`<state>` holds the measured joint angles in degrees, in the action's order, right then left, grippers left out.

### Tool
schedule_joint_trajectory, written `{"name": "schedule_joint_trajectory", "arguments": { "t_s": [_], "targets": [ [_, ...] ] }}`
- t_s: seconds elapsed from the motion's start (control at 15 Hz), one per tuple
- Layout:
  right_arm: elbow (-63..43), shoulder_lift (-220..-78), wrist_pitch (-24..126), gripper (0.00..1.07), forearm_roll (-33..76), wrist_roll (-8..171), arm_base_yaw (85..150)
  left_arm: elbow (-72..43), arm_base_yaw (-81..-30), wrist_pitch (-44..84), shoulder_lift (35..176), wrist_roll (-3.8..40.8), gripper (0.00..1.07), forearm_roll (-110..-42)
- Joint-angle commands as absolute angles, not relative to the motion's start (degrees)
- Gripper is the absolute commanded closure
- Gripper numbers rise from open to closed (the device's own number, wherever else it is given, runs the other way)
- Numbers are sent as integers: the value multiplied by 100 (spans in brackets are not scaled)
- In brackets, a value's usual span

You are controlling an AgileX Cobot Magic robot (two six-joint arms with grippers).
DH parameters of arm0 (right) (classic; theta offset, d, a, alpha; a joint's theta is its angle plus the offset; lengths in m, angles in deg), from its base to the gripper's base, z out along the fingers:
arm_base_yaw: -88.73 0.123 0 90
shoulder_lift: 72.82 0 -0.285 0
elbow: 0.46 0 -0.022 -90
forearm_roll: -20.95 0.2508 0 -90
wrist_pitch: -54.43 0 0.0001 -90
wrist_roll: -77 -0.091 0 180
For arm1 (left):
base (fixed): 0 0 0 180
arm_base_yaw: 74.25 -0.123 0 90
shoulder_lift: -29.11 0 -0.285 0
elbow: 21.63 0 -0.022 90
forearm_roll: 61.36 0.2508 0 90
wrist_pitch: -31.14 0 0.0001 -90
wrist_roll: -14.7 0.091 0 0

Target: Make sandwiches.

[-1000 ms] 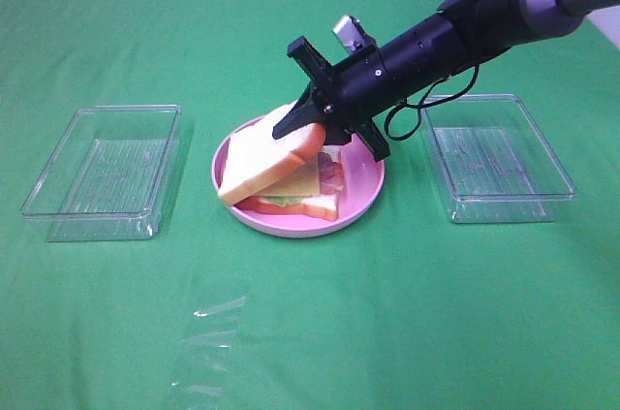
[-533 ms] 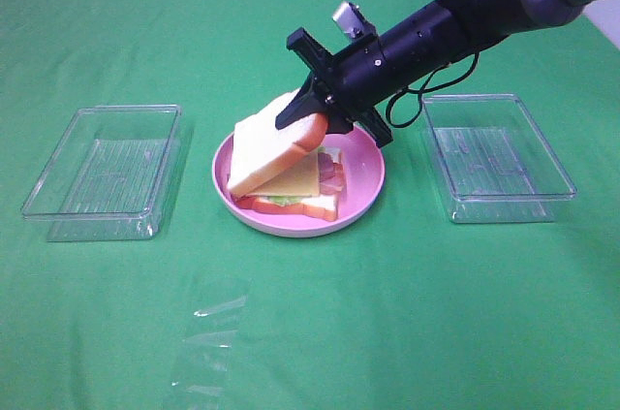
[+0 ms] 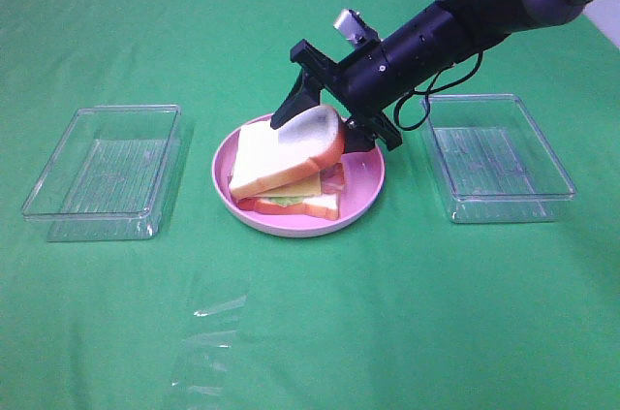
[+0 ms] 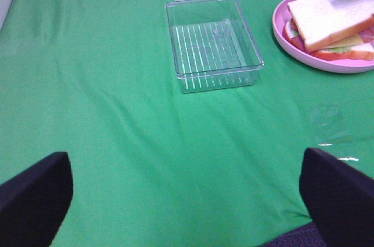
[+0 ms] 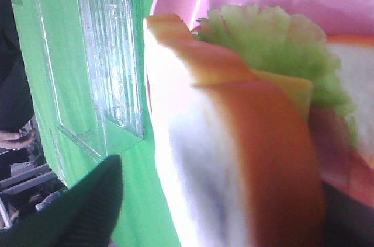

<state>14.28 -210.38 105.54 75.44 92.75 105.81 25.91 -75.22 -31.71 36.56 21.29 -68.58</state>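
On the pink plate lies a sandwich: a bottom bread slice, green lettuce, yellow cheese and bacon. A top bread slice rests tilted on that stack. My right gripper straddles the raised back edge of this slice, open, and in the right wrist view a gap shows between one finger and the crust. My left gripper hovers over bare cloth, open and holding nothing, with the sandwich far off.
A clear plastic tray stands left of the plate and another clear tray right of it, under the right arm. A piece of clear film lies on the green cloth near the front.
The right gripper lowered the top bread slice onto the stack and spread its jaws off it. The left gripper stayed still.
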Motion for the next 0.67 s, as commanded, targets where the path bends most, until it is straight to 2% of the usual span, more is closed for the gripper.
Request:
{"name": "schedule_joint_trajectory", "arguments": {
  "t_s": [0.07, 0.33, 0.4, 0.47, 0.67],
  "targets": [
    [1451, -20746, 10628, 24, 7114, 9270, 10581, 2585, -7528, -3086, 3529, 2083, 9, -6876],
    [1451, -20185, 10640, 24, 5470, 8416, 10581, 2585, -7528, -3086, 3529, 2083, 9, -6876],
    [1451, -20007, 10657, 21, 4856, 7929, 10581, 2585, -7528, -3086, 3529, 2083, 9, -6876],
    [1451, -19709, 10966, 16, 3728, 7259, 10581, 2585, -7528, -3086, 3529, 2083, 9, -6876],
    [1451, -19188, 11814, 16, 1911, 6657, 10581, 2585, -7528, -3086, 3529, 2089, 9, -6876]
  ]
}}
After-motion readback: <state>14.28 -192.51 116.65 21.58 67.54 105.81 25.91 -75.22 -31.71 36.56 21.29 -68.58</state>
